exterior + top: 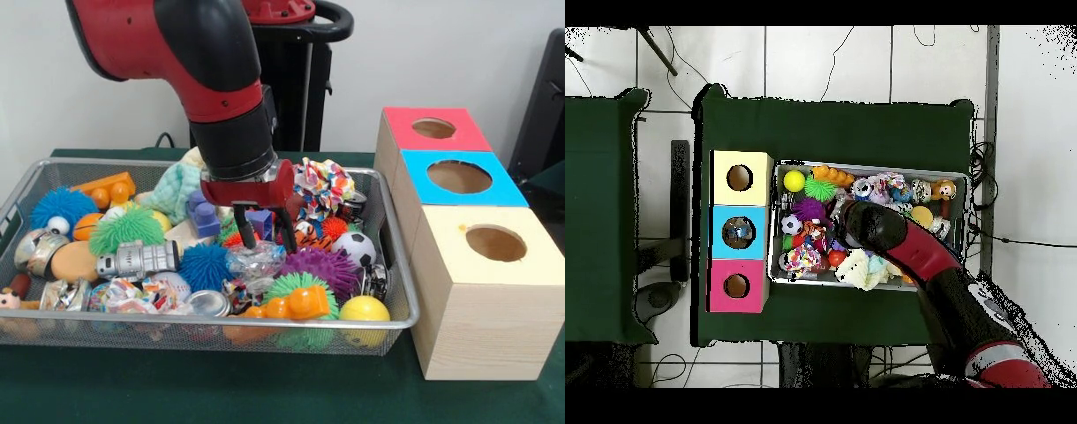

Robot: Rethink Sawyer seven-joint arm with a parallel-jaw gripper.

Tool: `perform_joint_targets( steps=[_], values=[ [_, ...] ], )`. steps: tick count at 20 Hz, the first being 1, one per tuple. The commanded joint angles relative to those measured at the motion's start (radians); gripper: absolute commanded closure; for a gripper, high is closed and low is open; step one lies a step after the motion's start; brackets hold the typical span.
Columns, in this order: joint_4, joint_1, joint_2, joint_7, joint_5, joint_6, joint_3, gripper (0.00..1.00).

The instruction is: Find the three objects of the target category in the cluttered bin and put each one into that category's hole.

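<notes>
Front view: tool spread open, fingers down inside cluttered bin above crinkled clear wrapper. Advice: centre over one toy, lower slowly, avoid neighbours.

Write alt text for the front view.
A red and black robot arm lowers its open claw into a silver wire-mesh bin crammed with colourful toys. Right of the bin stand three wooden boxes, topped red, blue and yellow, each with a round hole.
</notes>
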Motion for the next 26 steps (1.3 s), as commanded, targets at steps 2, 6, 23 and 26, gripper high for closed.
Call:
perform_joint_targets(
  steps=[2, 6, 23, 26],
  values=[
    [-0.054, 0.08, 0.01, 0.168, -0.036, -0.023, -0.113, 0.0],
    [-0.068, 0.163, -0.009, 0.197, -0.037, -0.015, -0.207, 0.0],
    [-0.143, 0.207, -0.025, 0.23, 0.07, -0.054, -0.243, 0.0],
    [-0.166, 0.231, -0.005, 0.235, 0.066, -0.07, -0.276, 0.0]
  ],
)
